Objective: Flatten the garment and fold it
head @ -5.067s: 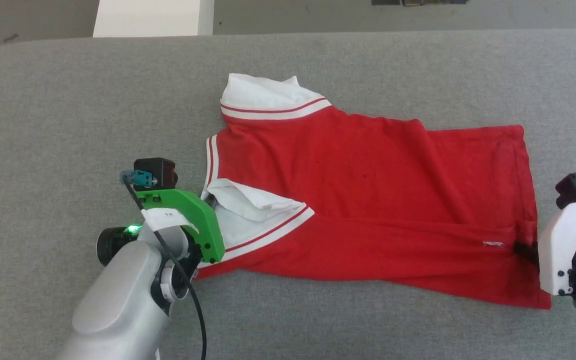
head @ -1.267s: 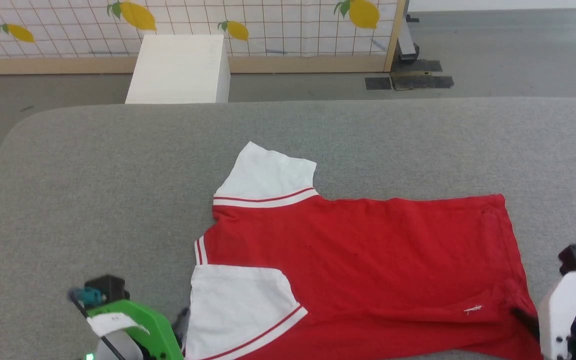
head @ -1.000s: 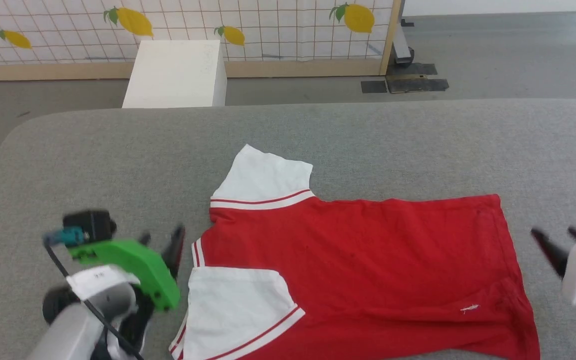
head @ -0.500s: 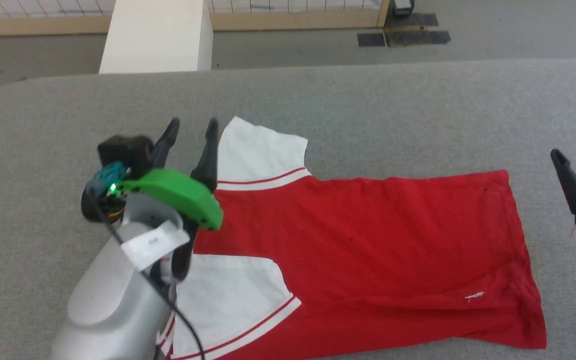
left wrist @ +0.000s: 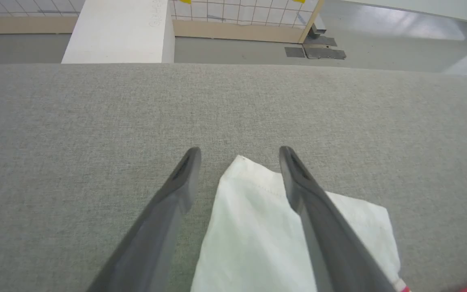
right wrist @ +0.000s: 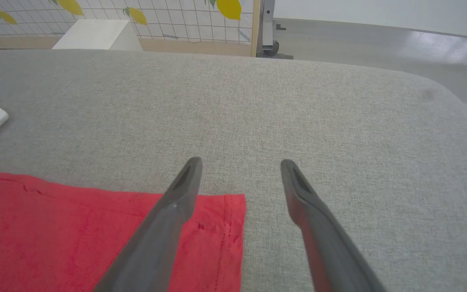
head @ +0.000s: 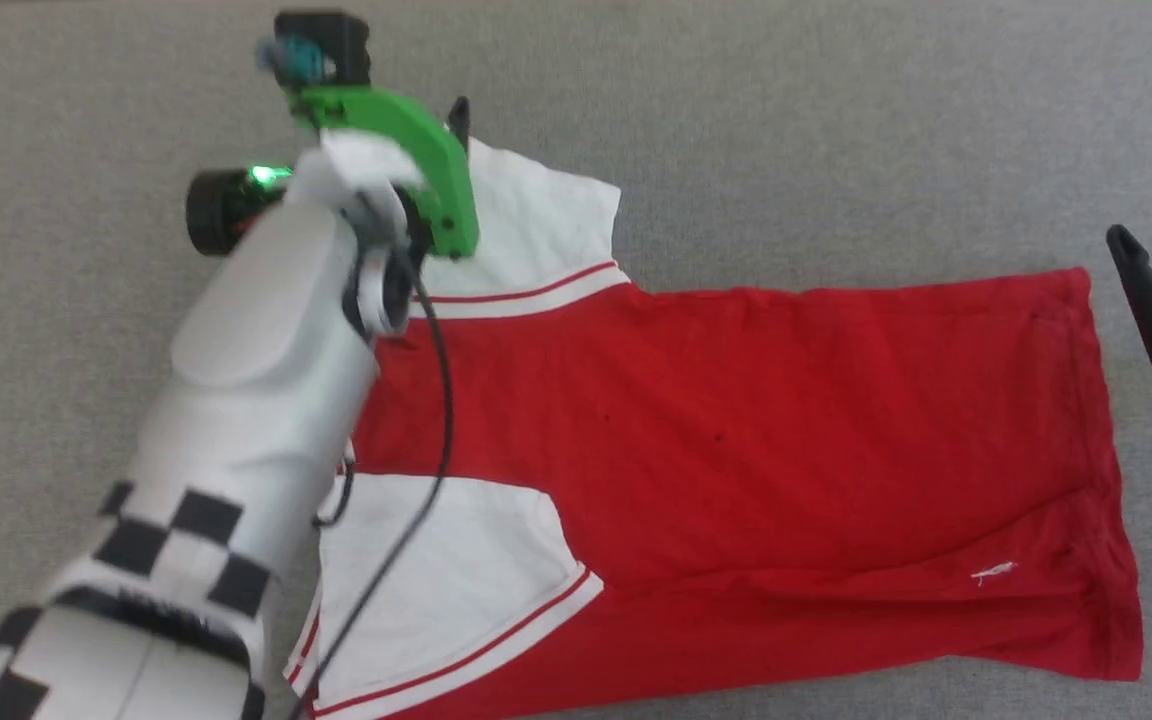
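Across the grey cloth-covered table the red jersey shirt lies spread sideways, neck end toward the robot's left and bottom hem toward its right. It is mostly flat, with one long crease running near its nearer edge. The far white sleeve juts away from the robot, and the near white sleeve lies folded in over the red body.

The left gripper hangs over the far sleeve with its two dark fingers spread wide. In the left wrist view the sleeve's outer corner sits between them, and nothing is gripped. The right gripper is just as wide open and empty. It is poised at the far hem corner, with one finger over the red cloth and the other over bare table.

This looks like thin, light, limp knit. It should drape and buckle rather than keep a shape, and it will probably drag a little on the woven table cover instead of sliding freely. A pinch in the middle of a panel would likely just raise a tent of cloth. The better holds are the stitched edges, which seem firmer: the sleeve's outer corner for the left arm and the hem corner for the right. Each finger needs to get under the edge and close on both layers, or only the upper one may lift. With both corners held, the pull should be even and gentle, or the cloth may skew and crease afresh
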Tool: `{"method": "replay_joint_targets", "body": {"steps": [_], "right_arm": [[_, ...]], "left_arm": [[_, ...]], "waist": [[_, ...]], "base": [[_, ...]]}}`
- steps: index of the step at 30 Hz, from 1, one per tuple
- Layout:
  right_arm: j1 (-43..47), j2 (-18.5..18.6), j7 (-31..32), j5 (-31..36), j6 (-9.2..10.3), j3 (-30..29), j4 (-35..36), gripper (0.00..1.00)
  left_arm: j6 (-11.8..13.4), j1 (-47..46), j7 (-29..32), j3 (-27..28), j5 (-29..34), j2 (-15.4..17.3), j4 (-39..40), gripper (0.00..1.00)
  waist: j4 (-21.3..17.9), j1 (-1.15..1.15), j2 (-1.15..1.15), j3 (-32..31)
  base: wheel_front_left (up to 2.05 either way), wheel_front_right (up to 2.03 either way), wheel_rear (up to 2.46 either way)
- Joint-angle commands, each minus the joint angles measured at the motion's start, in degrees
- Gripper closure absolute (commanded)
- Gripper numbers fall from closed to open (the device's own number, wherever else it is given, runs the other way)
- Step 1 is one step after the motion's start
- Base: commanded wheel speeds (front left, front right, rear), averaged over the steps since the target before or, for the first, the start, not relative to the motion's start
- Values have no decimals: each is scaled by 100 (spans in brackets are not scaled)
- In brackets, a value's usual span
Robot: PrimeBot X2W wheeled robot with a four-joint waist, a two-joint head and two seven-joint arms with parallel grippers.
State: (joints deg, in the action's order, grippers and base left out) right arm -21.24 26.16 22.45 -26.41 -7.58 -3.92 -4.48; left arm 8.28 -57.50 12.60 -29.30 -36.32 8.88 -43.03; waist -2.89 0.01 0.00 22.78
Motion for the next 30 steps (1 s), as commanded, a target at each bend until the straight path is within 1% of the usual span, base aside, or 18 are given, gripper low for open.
{"method": "replay_joint_targets", "body": {"steps": [1, 4, 8, 10, 13, 14, 15, 20, 22, 23, 26, 30], "right_arm": [[-89, 24, -47, -51, 9, 43, 1, 0], [-125, 55, -90, -93, 9, 119, -26, 0], [-141, 120, -161, -135, 9, 178, -98, 0], [-142, 143, -189, -149, 9, 196, -124, 0], [-148, 156, -217, -158, 9, 215, -152, 0], [-153, 153, -224, -160, 9, 222, -159, 0], [-161, 160, -226, -162, 9, 236, -179, 0], [-173, 271, -108, -148, 9, 220, -190, 0], [-194, 354, 32, -123, 9, 253, -182, 0], [-216, 449, 335, -87, 9, 299, -232, 0], [-329, 623, 1000, 7, 9, 504, -286, 0], [-690, 844, 1682, 71, 9, 950, -326, 0]], "left_arm": [[88, -238, 195, 16, -5, -35, -176, 0], [201, -654, 1005, -131, 26, -71, -672, 0], [233, -974, 1993, -320, 15, -145, -1101, 0], [261, -1048, 2417, -427, 33, -171, -1249, 0], [252, -1083, 2761, -609, 134, -149, -1354, 0], [252, -1067, 2836, -633, 135, -144, -1370, 44], [232, -988, 2826, -579, 43, -144, -1329, 100], [116, -945, 2439, -368, -162, -135, -1030, 100], [57, -950, 2306, -291, -240, -138, -876, 100], [-9, -940, 2175, -210, -327, -144, -712, 100], [-66, -905, 2073, -134, -416, -127, -480, 100], [-97, -853, 2071, -127, -458, -91, -175, 100]], "waist": [[-92, -1, 0, 295], [-155, -1, 0, 374], [-200, -1, 0, 429], [-211, -1, 0, 444], [-226, -1, 0, 453], [-229, -1, 0, 451], [-217, -1, 0, 421], [-122, -1, 0, 310], [-73, -1, 0, 259], [-17, -1, 0, 205], [49, -1, 0, 159], [150, -1, 0, 201]], "base": [[0, 0, 0], [0, 0, 0], [0, 0, 0], [0, 0, 0], [0, 0, 0], [0, 0, 0], [0, 0, 0], [0, 0, 0], [0, 0, 0], [0, 0, 0], [0, 0, 0], [0, 0, 0]]}}
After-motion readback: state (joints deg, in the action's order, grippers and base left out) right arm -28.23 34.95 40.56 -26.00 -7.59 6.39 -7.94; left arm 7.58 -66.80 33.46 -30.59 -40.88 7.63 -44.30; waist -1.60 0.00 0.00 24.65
